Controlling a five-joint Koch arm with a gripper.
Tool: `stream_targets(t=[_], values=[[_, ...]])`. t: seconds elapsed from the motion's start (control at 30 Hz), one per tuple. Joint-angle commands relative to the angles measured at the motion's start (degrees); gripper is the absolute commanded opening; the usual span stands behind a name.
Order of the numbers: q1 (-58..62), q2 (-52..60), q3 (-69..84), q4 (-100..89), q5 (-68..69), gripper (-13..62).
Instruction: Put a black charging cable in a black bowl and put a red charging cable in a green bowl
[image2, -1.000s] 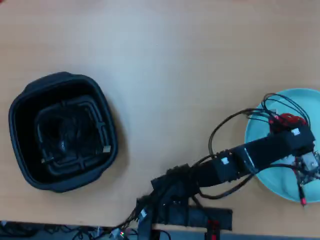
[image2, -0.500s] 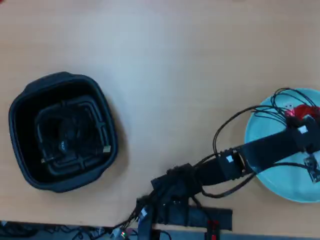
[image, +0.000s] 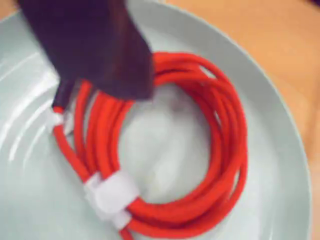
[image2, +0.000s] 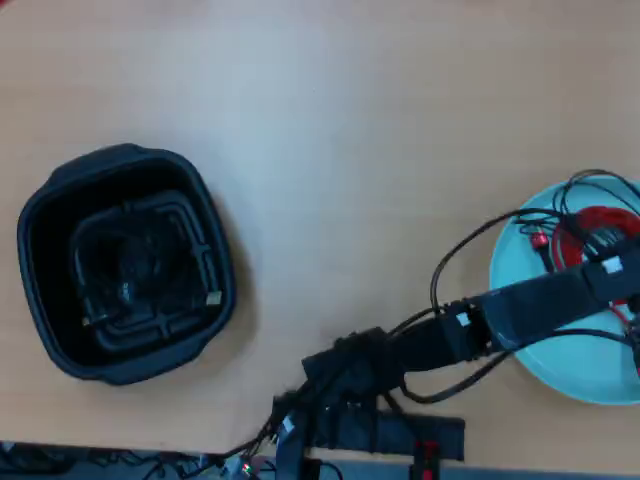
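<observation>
red charging cable (image: 210, 150) lies in green bowl (image: 280, 115) under gripper (image: 102, 70); jaw opening unclear.

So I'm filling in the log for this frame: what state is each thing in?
red charging cable: coiled, white tie on, lying in the green bowl.
green bowl: upright on the table, holding the red coil.
black charging cable: inside the black bowl.
black bowl: upright.
gripper: jaws above the red coil, open or shut unclear.
</observation>
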Motion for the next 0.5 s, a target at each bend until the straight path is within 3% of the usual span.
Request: stream_targets(t=[0.0, 0.47], values=[[-1.93, 0.79, -5.01, 2.55, -0.44, 58.6], [-35.24, 1.93, -0.79, 15.82, -0.53, 58.2]])
